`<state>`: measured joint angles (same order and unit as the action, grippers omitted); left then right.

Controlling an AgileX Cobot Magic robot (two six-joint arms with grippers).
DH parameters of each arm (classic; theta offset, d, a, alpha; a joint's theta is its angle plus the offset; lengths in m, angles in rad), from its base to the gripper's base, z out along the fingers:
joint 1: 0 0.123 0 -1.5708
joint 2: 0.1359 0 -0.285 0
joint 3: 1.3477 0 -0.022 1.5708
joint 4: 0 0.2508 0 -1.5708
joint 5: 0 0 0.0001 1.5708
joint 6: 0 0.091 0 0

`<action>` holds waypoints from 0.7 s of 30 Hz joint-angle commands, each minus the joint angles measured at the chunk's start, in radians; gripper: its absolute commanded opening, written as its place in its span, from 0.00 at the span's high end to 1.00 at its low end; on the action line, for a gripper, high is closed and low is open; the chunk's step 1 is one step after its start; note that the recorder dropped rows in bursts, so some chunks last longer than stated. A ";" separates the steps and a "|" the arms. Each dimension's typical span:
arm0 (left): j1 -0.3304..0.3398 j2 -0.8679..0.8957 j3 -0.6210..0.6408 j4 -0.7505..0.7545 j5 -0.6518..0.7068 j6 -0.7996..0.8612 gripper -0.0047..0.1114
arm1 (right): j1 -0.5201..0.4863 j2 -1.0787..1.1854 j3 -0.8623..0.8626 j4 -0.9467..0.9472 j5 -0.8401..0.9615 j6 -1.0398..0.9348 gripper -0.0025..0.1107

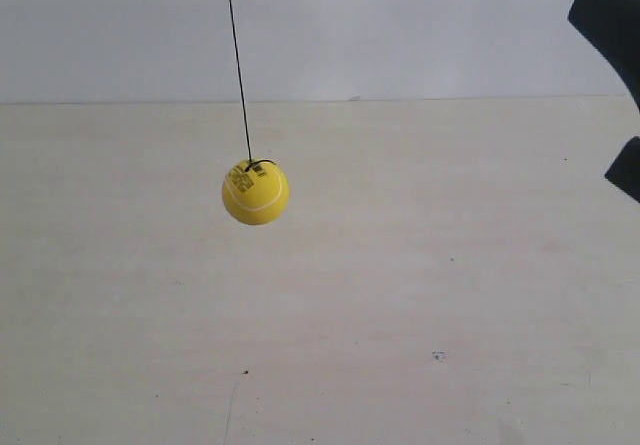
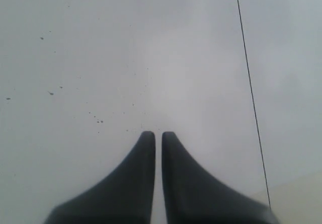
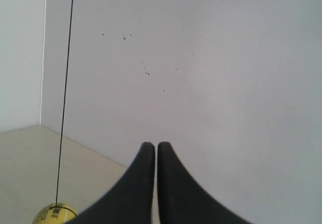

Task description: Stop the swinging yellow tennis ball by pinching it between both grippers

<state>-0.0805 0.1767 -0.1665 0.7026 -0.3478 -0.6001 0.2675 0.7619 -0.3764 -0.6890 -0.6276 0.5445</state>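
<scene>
The yellow tennis ball [image 1: 255, 192] hangs on a thin dark string [image 1: 237, 65] above the pale table, left of centre in the exterior view, with nothing touching it. My right gripper [image 3: 152, 144] is shut with only a hairline slit between its jaws. The ball [image 3: 53, 214] peeks in at the edge of its view, off to one side under the string [image 3: 64, 98]. My left gripper [image 2: 158, 133] is also shut and empty. Its view shows only the string [image 2: 251, 98], while the ball is out of view. Black arm parts [image 1: 612, 13] enter at the exterior view's right edge, far from the ball.
The beige table [image 1: 420, 295] runs back to a white wall [image 1: 420, 25]. Both wrist views face this speckled white wall [image 2: 100, 58]. A second black piece [image 1: 626, 170] shows lower at the exterior view's right edge.
</scene>
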 commanded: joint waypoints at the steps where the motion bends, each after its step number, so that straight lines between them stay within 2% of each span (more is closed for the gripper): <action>1: 0.001 -0.007 0.004 -0.006 0.005 -0.013 0.92 | -0.007 -0.007 0.007 0.005 0.006 0.006 0.98; 9: 0.001 -0.007 0.004 -0.006 0.005 -0.013 0.92 | -0.007 -0.007 0.007 0.005 0.017 -0.010 0.98; 12: 0.001 -0.007 0.004 -0.006 0.005 -0.013 0.92 | -0.007 -0.009 0.007 0.006 0.074 -0.023 0.98; 21: 0.001 -0.007 0.004 -0.006 0.005 -0.013 0.92 | -0.007 -0.066 0.021 0.011 0.554 0.093 0.98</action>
<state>-0.0805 0.1767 -0.1665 0.7026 -0.3478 -0.6001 0.2675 0.7413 -0.3738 -0.6872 -0.1852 0.6189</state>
